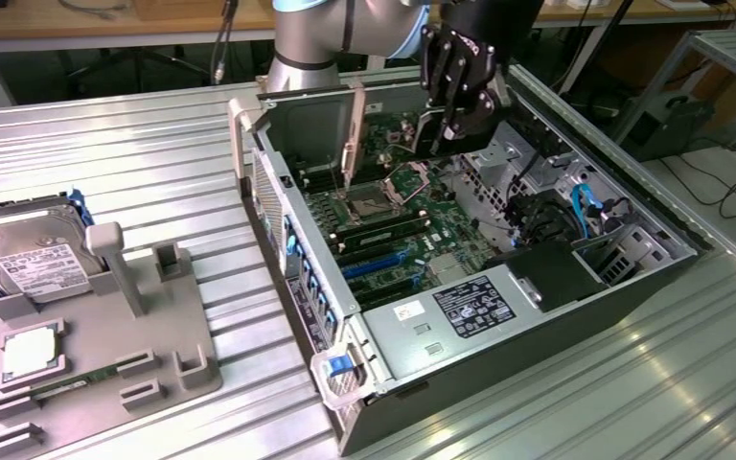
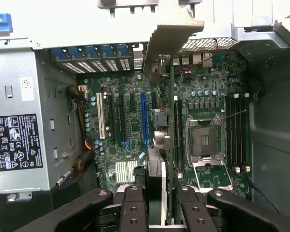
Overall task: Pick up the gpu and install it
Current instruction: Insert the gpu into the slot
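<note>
gpu (image 1: pixel 353 134) | gripped in end effector (image 1: pixel 452 123) | above motherboard (image 1: pixel 448 209) (CPU socket (image 1: pixel 375 201) close by)

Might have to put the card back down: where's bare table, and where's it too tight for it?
Bare slatted table lies between the gray fixture and the wall of the open case, and again past the case toward the exterior view's right. Crowded: the fixture around the hard drive, and inside the case beneath the gpu the gripper holds.
</note>
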Available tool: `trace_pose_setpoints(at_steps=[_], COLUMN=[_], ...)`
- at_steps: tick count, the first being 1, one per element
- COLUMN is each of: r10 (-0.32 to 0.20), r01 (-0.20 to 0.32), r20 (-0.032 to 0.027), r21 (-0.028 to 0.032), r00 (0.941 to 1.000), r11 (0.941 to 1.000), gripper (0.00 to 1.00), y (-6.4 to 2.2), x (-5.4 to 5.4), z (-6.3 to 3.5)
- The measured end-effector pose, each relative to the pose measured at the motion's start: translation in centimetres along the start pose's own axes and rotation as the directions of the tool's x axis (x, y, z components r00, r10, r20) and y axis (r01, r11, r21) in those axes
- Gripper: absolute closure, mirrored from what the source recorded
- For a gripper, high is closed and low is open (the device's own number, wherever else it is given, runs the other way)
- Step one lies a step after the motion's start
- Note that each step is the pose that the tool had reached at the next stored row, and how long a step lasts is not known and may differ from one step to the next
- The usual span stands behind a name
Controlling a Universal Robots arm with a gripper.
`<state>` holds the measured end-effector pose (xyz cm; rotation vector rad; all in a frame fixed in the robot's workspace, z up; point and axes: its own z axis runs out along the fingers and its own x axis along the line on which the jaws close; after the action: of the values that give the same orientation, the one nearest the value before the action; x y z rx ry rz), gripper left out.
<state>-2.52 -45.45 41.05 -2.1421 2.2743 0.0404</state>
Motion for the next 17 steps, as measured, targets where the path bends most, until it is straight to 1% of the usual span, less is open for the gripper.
trace_pose_setpoints(at_steps=[2,4,6,9,11,12,13,14,15,17], r10=[-0.007,-0.024,-0.040,-0.043,-0.045,-0.045,-0.045,-0.045,-0.045,-0.045], r01=[0.007,0.024,0.040,0.043,0.045,0.045,0.045,0.045,0.045,0.045], r20=[0.0034,0.0064,0.0068,0.0067,0.0051,0.0050,0.0043,0.0045,0.0046,0.0047], r21=[-0.0004,-0.0011,-0.0014,-0.0016,-0.0018,0.0015,0.0079,0.0117,0.0128,0.0128], r00=[1.0000,0.9997,0.9992,0.9991,0.9990,0.9990,0.9990,0.9990,0.9990,0.9990], r11=[1.0000,0.9997,0.9992,0.9991,0.9990,0.9990,0.9990,0.9989,0.9989,0.9989], gripper=[0.72,0.72,0.72,0.72,0.72,0.72,0.72,0.72,0.72,0.72], y=[-0.02,-0.02,-0.07,-0.13,-0.14,-0.12,-0.09,-0.03,0.10,0.33], x=[0.0,0.0,0.0,-0.1,0.0,0.0,0.0,-0.1,-0.1,-0.1], z=[0.20,0.33,0.63,1.25,1.60,1.75,1.79,1.88,2.03,2.41])
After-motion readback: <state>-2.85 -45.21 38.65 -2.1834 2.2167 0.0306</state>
